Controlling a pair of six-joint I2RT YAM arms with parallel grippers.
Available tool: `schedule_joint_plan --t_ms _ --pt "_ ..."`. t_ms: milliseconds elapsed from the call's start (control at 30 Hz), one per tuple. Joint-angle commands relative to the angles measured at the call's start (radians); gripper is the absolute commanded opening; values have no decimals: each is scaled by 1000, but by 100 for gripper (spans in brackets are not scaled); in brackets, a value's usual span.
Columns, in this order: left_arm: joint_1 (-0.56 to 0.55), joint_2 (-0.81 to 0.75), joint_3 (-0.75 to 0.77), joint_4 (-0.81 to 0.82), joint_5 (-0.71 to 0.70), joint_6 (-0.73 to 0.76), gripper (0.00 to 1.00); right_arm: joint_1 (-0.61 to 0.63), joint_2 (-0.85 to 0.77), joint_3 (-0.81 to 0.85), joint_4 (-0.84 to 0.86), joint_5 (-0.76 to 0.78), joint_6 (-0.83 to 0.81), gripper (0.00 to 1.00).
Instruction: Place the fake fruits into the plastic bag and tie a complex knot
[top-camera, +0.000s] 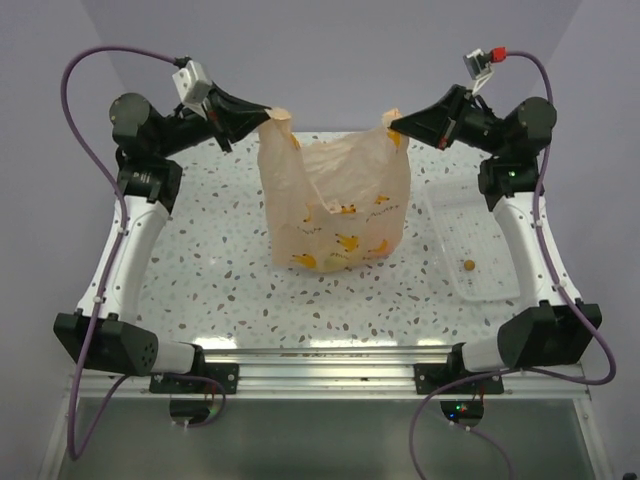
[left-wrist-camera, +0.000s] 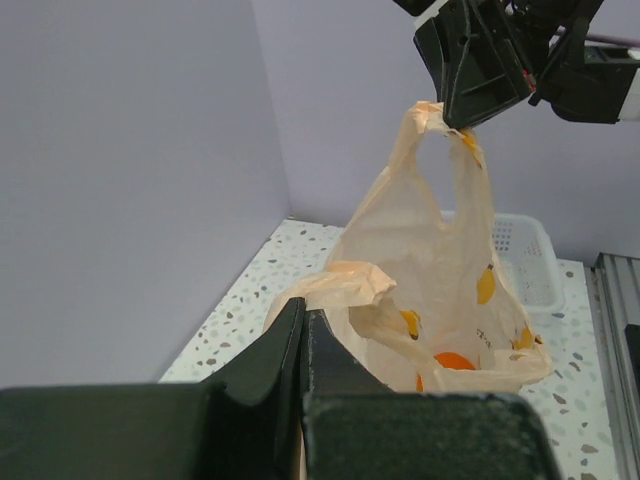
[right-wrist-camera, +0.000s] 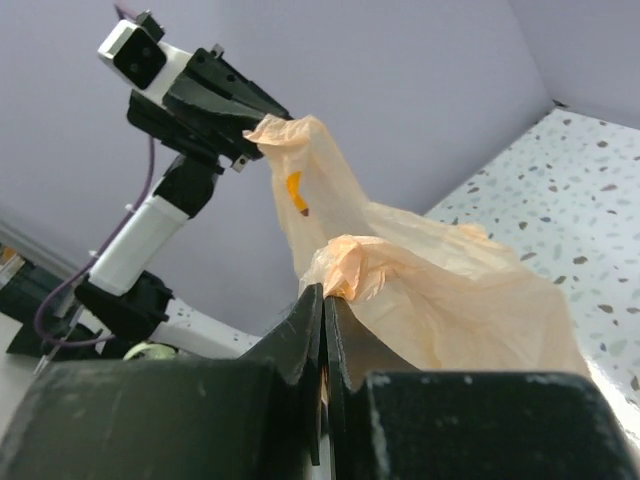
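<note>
Near the front of the bench (top-camera: 220, 290), a small orange piece (top-camera: 468, 265) lay in the white tray (top-camera: 440, 240), outside the bag. Farther back, the plastic bag (top-camera: 340, 190) stood with the fake fruits (top-camera: 335, 260) at its bottom. Beyond, the left hand (top-camera: 266, 116) and right hand (top-camera: 394, 125) each clenched one of the handles (top-camera: 282, 120). Crossing them would probably need even tension.

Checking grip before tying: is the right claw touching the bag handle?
Touching: right wrist view shows the right claw pinched shut on the bag handle.

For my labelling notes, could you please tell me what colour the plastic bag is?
The plastic bag is translucent peach-orange; top external view shows it best.
</note>
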Motion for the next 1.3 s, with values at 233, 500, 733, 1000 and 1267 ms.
schedule_joint_plan --t_ms 233,500,733,1000,1267 --pt "18 -15 -204 -173 -53 260 0 -5 49 -220 -51 48 -189 0" --pt "18 -29 -31 -304 -141 335 49 47 14 -201 -15 32 -167 0" --pt "2 -13 62 -241 -46 239 72 97 -10 -204 -87 6 -308 2" --pt "-291 23 68 -461 -63 464 64 120 -23 -196 -91 -6 -457 1" --pt "-358 136 177 -578 -53 535 65 160 -46 -187 -161 -43 -721 4"
